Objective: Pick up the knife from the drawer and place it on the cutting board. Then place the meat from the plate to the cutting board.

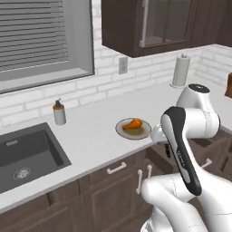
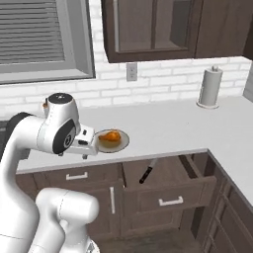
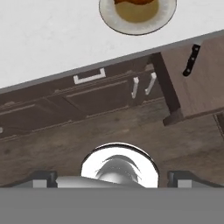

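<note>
The robot's two dark fingers [image 3: 112, 178] are spread wide apart and hold nothing. The first job is to get the long kitchen knife with the silver blade and black handle [image 2: 147, 172] out of the open brown wooden drawer [image 2: 170, 190]. In the hand view the knife [image 3: 191, 60] lies far ahead of the fingers and off to the right, flat on the drawer floor, with nothing else seen in the drawer. To do this step well, I think the hand should go over the drawer, turn so one finger sits on each side of the black handle, and come straight down without bumping the drawer walls. The round cream plate with the olive-brown middle [image 2: 123, 143] sits on the white counter [image 2: 173, 128] near the edge, ahead of the fingers. On it lies the small shiny orange-brown chicken drumstick [image 2: 109, 137], the meat for later.
</note>
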